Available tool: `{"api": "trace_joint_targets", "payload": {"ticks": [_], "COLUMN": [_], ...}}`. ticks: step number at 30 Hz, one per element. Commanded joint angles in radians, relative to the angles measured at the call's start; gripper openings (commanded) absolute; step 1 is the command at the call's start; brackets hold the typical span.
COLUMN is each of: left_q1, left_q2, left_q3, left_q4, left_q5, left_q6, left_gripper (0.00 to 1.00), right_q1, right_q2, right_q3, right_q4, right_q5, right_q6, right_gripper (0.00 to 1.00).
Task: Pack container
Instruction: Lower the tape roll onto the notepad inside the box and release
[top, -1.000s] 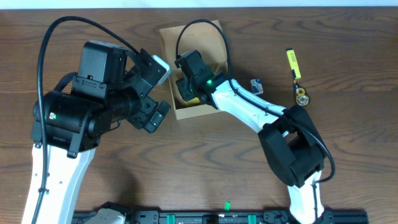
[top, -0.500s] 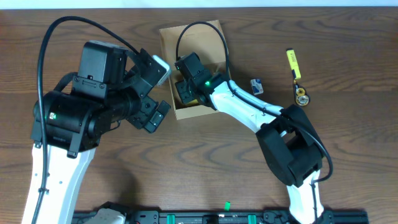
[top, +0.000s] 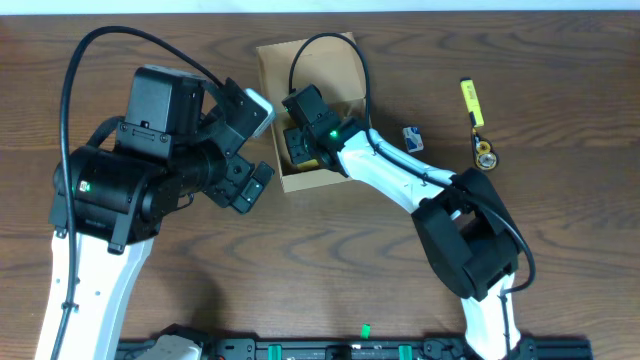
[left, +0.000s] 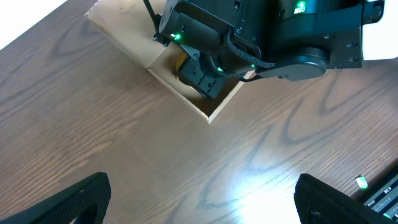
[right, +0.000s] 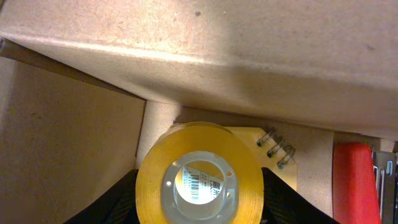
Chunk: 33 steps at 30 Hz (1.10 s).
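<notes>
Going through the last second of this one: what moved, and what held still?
The right gripper turned slightly inside the tan cardboard box, with the yellow tape roll between its jaws. Nothing was visibly let go. The left gripper, jaws open, the box and the yellow marker stayed put.

overhead looks down; all three views share the container (top: 275, 75)

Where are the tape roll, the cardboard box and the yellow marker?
tape roll (right: 199, 138), right wrist view, top of its yellow ring
cardboard box (top: 268, 75), overhead view, its open flap
yellow marker (top: 467, 98), overhead view, its body
</notes>
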Motion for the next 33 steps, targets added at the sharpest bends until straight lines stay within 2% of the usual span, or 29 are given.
{"api": "trace_joint_targets", "payload": {"ticks": [1, 9, 14, 22, 33], "left_q1": [0.001, 0.001, 0.001, 0.001, 0.001], "left_q2": [0.001, 0.001, 0.001, 0.001, 0.001], "left_q3": [0.016, 0.016, 0.016, 0.016, 0.016], "left_q4": [-0.003, -0.003, -0.003, -0.003, -0.003], "left_q5": [-0.006, -0.006, -0.006, -0.006, -0.006], "left_q6": [0.007, 0.007, 0.007, 0.007, 0.007], "left_gripper": [0.95, 0.95, 0.95, 0.95, 0.95], "right_q1": [0.007, 0.007, 0.007, 0.005, -0.006], "right_q2": [0.011, 0.011, 0.011, -0.008, -0.045], "right_q3": [0.006, 0.006, 0.006, 0.007, 0.007], "right_q4": [-0.002, -0.003, -0.016, -0.164, -0.291], "right_q5": [0.018, 0.017, 0.018, 0.018, 0.040], "right_q6": [0.015, 0.015, 0.014, 0.014, 0.014], "right_gripper": [0.61, 0.67, 0.67, 0.62, 0.63]}}
